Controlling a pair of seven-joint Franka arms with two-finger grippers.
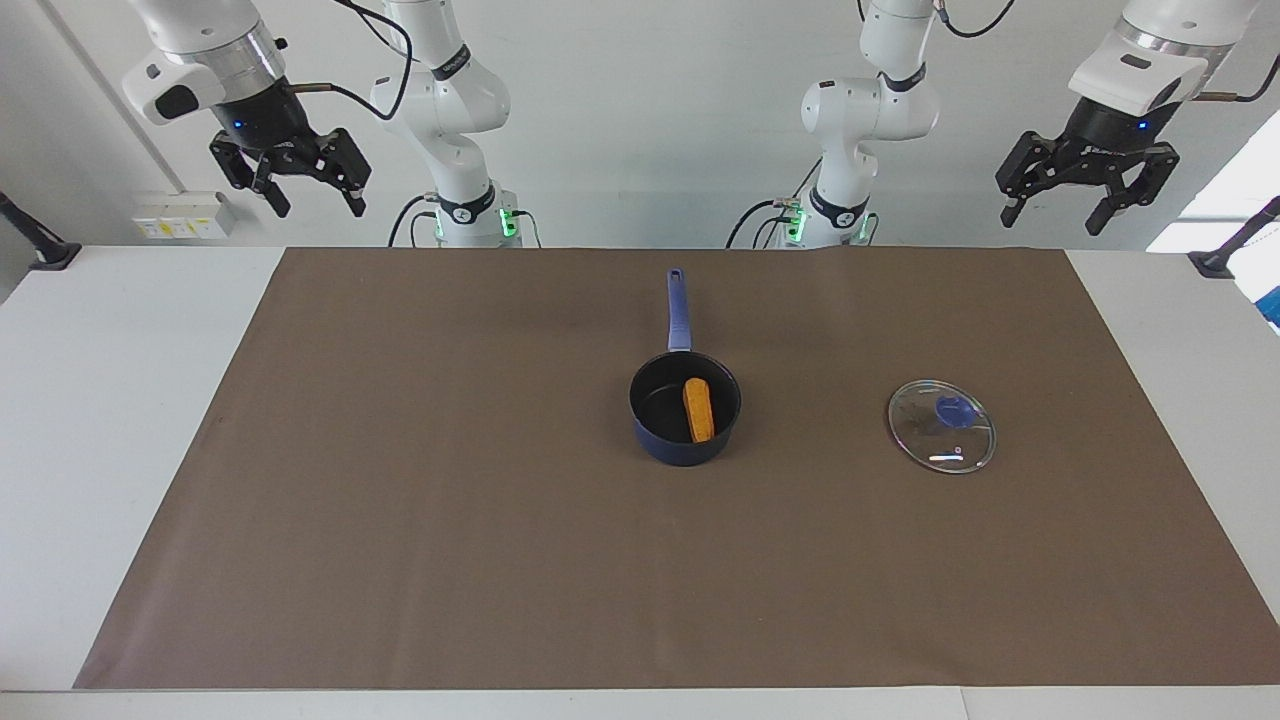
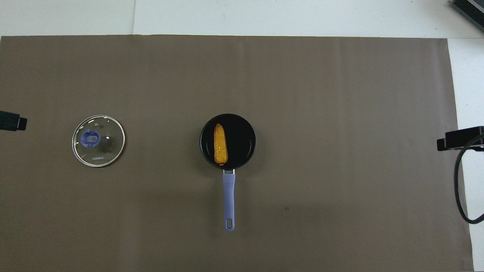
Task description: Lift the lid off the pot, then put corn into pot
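The dark blue pot (image 1: 680, 450) stands uncovered in the middle of the brown mat, its long handle pointing toward the robots. The yellow-orange corn (image 1: 698, 408) lies inside it, along the wall toward the left arm's end; it also shows in the overhead view (image 2: 220, 142) in the pot (image 2: 242, 139). The glass lid (image 1: 942, 425) lies flat on the mat beside the pot toward the left arm's end, knob up, also seen from overhead (image 2: 99, 140). My left gripper (image 1: 1055, 215) and my right gripper (image 1: 318, 200) hang open and empty, raised at the table's two ends.
The brown mat (image 1: 400, 500) covers most of the white table (image 1: 120, 400). Black clamp stands sit at both ends of the table (image 1: 40, 250). Nothing else lies on the mat.
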